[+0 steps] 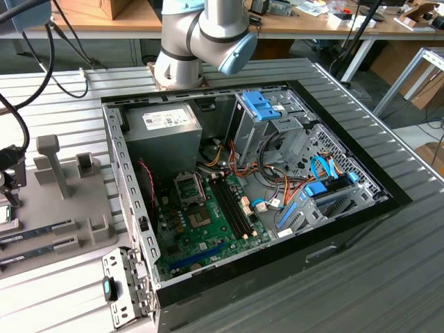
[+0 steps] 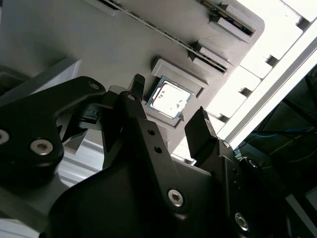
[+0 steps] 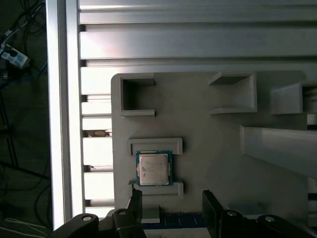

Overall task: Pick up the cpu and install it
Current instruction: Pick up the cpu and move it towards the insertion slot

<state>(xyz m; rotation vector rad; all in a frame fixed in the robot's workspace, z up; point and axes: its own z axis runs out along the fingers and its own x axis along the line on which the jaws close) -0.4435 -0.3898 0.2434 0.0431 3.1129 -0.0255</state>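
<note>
On the slatted table [image 3: 198,44], a grey tray [image 3: 218,168] holds the cpu [image 3: 154,168] near its edge. The gripper [image 3: 172,199], mostly cut off, hovers empty, jaws apart.

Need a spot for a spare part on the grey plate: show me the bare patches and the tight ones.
Bare: the plate between the cpu and the long wall, and the strip between the two brackets. Tight: around the cpu, held between two lips, with the open gripper close by.
</note>
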